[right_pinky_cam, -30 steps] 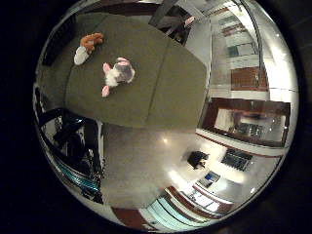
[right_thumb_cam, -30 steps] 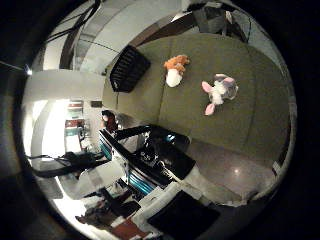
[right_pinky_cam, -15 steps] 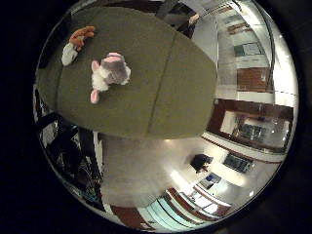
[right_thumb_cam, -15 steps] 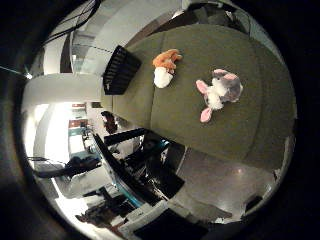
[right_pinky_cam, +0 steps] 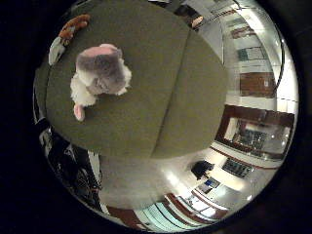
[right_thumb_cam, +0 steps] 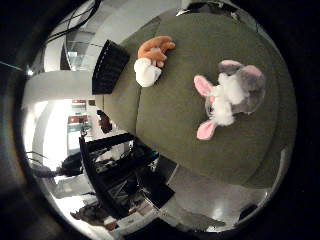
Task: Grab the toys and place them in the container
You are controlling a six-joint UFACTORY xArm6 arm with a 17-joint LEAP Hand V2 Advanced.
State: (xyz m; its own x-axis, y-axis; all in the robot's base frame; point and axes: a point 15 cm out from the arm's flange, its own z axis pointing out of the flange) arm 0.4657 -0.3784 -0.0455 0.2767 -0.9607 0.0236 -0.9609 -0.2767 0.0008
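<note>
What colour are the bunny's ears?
Pink, on the grey-and-white plush bunny; clearest in the thumb side palm view.

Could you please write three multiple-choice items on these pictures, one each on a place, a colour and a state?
1. Where does the grey and white plush toy lie?
A. on the olive green table
B. inside the black container
C. on the floor

2. What colours is the other toy?
A. blue and yellow
B. orange and white
C. all black

3. What is the state of the two toys?
A. both are in the container
B. one is stacked on the other
C. both lie apart on the table, neither in the container

Answers: 1 A, the grey toy rests on the green surface. 2 B, it shows an orange body and a white part. 3 C, bare table lies between them, and the container stands on the table near its edge.
</note>
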